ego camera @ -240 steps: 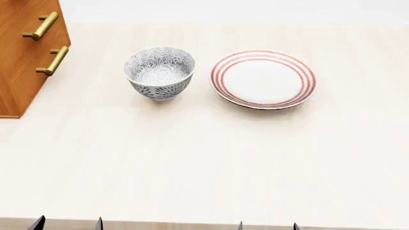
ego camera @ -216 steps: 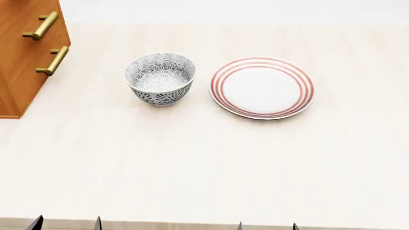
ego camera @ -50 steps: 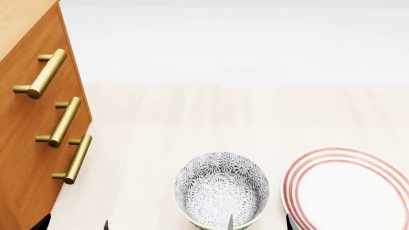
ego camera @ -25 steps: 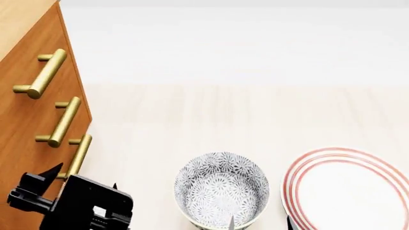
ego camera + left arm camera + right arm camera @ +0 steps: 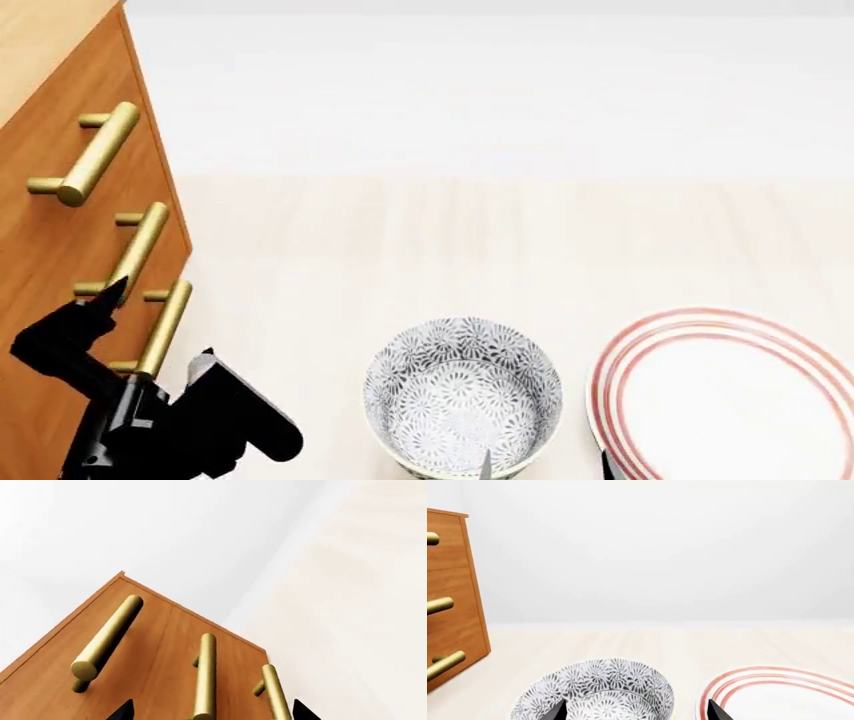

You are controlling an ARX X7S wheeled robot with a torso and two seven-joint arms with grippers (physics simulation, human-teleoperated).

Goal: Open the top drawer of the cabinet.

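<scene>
Left gripper is pointing at the cabinet with its fingers spread wide and holding nothing. Its tips are sitting by the two lower handles, because it is reaching from below. Higher up and farther off, the top drawer is waiting shut. Off to the other side, the bowl is standing apart.

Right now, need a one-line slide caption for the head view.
Left gripper open beside the cabinet near its lower handles, all drawers shut; bowl and striped plate on the table.
</scene>
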